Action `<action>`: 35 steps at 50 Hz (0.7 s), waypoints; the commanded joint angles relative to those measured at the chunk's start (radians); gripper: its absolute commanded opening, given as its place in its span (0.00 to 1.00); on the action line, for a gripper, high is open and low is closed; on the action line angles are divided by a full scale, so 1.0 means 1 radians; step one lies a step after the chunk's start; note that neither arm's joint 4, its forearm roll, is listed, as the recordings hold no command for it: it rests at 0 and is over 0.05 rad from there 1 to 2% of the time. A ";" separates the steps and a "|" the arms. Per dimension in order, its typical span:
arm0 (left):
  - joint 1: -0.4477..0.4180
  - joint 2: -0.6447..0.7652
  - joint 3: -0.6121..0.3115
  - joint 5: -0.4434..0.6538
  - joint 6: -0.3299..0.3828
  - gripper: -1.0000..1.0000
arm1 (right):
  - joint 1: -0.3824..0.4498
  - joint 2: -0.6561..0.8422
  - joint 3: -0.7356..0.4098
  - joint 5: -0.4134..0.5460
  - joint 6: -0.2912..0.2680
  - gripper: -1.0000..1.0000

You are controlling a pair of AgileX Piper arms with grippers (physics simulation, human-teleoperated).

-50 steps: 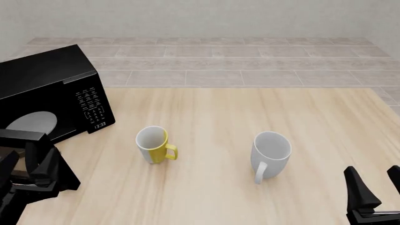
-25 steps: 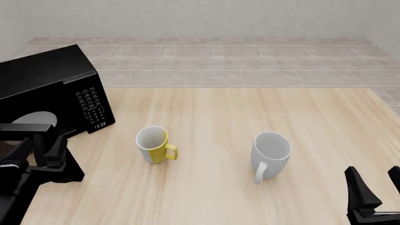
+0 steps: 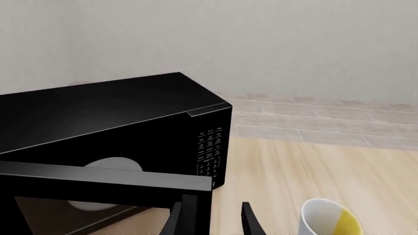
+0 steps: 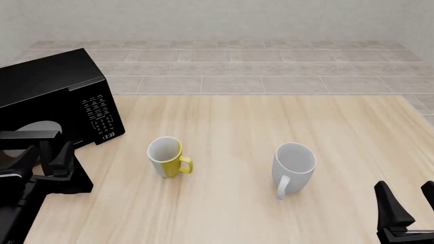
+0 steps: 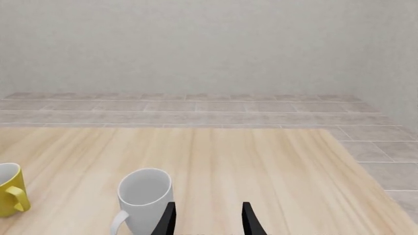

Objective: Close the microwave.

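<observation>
Black and glossy, the large box-shaped microwave (image 4: 58, 96) sits at the far left of the pale wooden table (image 4: 257, 127), its dark-windowed door (image 3: 98, 183) swung partly open, showing a grey round plate (image 3: 107, 169) inside. The left gripper (image 3: 212, 220) straddles the door's free edge with fingers parted, not clamped. A yellow and white mug (image 4: 167, 156) and a white mug (image 4: 293, 166) stand on the tabletop. The right gripper (image 4: 405, 201) hangs released, low at the near right.
</observation>
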 commanded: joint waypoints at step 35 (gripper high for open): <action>-0.051 0.027 -0.244 0.403 0.024 1.00 | -0.001 -0.015 0.000 0.020 0.016 1.00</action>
